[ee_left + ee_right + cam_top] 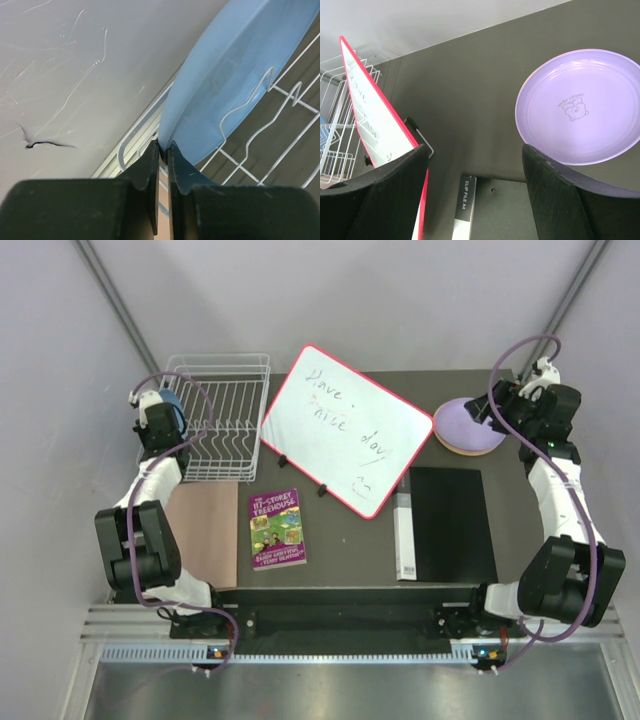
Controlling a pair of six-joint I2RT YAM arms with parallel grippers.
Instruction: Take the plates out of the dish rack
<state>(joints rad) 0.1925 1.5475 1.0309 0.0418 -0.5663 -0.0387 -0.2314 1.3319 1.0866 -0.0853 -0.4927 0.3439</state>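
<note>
The left pincer (pixel 164 146) is pressed together on the rim of the blue plate (pixel 230 75). This plate stands on edge at the left end of the white dish rack (pixel 220 359), close to the wall. The right pincer (pixel 475 150) is spread wide and holds nothing. It hovers over the lavender plate (pixel 580 107). That plate lies flat and face up at the far right, on top of an orange plate (pixel 468 449), to the right of the red-framed whiteboard (pixel 345 425).

Blue plate (pixel 235 75) upright in rack (pixel 218 358); lavender plate (pixel 580 107) flat
</note>
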